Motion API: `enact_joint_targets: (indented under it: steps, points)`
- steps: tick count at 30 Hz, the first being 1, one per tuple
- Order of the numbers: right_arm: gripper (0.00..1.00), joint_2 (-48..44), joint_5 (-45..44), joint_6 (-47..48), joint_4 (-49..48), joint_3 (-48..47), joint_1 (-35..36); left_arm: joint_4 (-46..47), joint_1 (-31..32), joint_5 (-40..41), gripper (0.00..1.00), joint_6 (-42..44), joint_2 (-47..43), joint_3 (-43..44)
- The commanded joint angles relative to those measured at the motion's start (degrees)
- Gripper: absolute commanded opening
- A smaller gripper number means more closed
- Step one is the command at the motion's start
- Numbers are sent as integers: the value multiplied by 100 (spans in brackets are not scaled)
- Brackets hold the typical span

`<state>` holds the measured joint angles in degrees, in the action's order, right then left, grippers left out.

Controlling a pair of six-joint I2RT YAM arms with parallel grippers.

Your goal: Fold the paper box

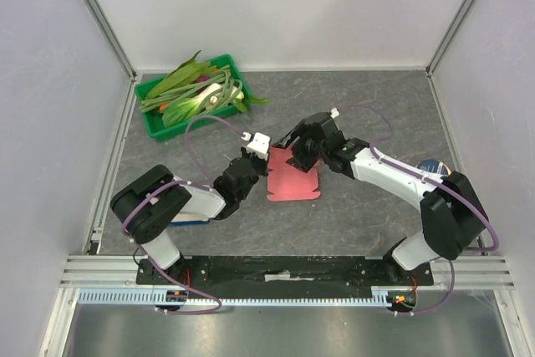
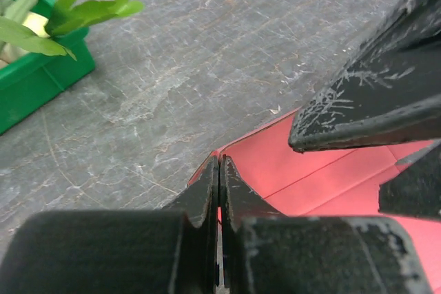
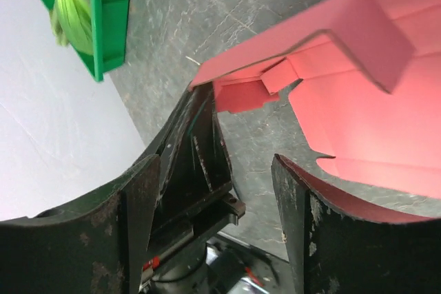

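The paper box (image 1: 294,181) lies mid-counter (image 1: 359,219) between the two arms, with its left edge lifted off the surface. The left pincer (image 2: 218,166) is pinched tight on that raised edge. The right pincer (image 1: 299,155) hangs with its jaws spread wide by the box's far left corner.

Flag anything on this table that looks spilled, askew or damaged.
The leafy greens overflow the green tray, with a few leaves sticking out past its right side. The paper box shows no damage. It is only half-folded, with part of it raised off the table. Nothing else stands out.
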<state>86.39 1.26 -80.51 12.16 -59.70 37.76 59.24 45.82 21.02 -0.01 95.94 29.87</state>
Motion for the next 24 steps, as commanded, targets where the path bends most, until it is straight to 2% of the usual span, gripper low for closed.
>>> enact_joint_targets:
  steps: [1,4,8,24]
  points:
    - [72,-175,-421,-1545,-671,178,4,588,146,588,2,616,-85,-60]
    - [67,-175,-530,-2010,-750,406,-49,702,172,667,2,651,-67,-86]
    - [53,27,-372,-2372,-1075,521,-119,755,225,746,2,722,-58,-113]
    - [39,528,-504,-2654,-1172,503,-374,966,471,1071,2,1091,65,-104]
